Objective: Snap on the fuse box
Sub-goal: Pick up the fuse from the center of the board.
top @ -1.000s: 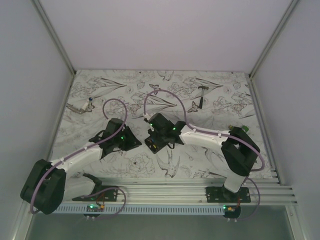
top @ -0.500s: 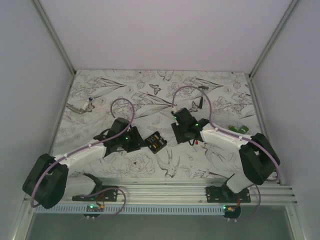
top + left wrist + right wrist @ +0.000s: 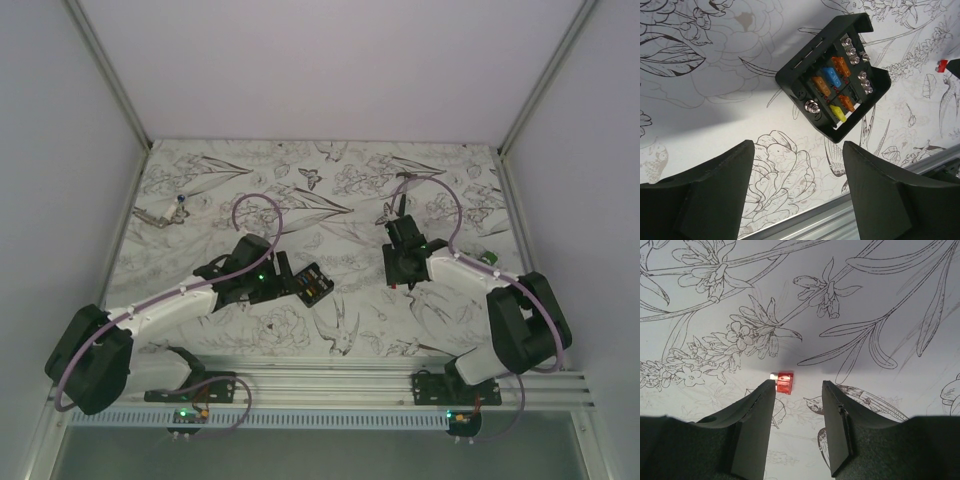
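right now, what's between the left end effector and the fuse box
Nothing: the left wrist view shows only bare flower-printed table between the left end effector and the fuse box.

From above, the fuse box [image 3: 313, 285] sat mid-frame on the table [image 3: 190, 180], with the left arm just to its left and the right arm well off to its right. In the left wrist view the box lay tilted, upper right of centre, beyond the left gripper [image 3: 797, 150] and clear of both fingers. A small loose piece [image 3: 785, 382] lay on the table ahead of the right gripper [image 3: 798, 385], just beside the finger at frame left. A small object [image 3: 165, 212] lay near the table's left edge.
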`<action>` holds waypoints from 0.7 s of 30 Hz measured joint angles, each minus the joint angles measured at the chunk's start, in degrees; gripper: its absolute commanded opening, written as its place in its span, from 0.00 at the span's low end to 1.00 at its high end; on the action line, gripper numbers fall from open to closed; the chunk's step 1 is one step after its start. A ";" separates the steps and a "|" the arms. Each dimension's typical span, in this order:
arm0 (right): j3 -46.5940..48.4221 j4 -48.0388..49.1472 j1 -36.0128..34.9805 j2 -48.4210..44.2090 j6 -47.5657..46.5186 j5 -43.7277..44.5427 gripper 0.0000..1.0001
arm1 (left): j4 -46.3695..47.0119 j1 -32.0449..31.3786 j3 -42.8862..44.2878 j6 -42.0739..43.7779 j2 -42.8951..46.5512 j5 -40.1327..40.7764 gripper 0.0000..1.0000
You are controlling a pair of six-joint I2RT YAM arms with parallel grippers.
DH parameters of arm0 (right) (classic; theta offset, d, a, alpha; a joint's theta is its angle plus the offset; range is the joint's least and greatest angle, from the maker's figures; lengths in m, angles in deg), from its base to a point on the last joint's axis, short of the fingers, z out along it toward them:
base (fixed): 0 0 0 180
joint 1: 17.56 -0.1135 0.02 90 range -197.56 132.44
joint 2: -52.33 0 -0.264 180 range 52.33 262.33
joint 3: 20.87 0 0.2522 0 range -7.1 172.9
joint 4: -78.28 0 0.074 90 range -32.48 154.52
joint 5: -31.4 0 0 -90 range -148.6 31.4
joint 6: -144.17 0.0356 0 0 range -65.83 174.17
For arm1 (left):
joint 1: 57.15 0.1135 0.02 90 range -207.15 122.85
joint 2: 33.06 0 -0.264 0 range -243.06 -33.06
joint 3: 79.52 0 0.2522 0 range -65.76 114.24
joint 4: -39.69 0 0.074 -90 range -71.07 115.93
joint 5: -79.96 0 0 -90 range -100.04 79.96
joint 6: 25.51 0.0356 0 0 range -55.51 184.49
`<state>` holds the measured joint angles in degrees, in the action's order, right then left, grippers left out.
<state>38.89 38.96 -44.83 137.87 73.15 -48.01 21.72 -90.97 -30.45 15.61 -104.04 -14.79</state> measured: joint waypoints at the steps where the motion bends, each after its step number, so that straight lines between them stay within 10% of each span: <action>1: -0.04 0.04 0.00 -0.07 0.09 -0.02 0.46 | -0.26 0.00 0.02 0.07 0.00 0.15 0.75; 21: -1.77 1.09 0.00 0.50 -0.13 -5.55 0.24 | -1.09 -0.55 0.52 0.52 -0.44 0.61 0.80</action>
<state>37.12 40.05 -44.83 138.37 73.02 -53.57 20.63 -91.52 -29.93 16.13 -104.47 -14.18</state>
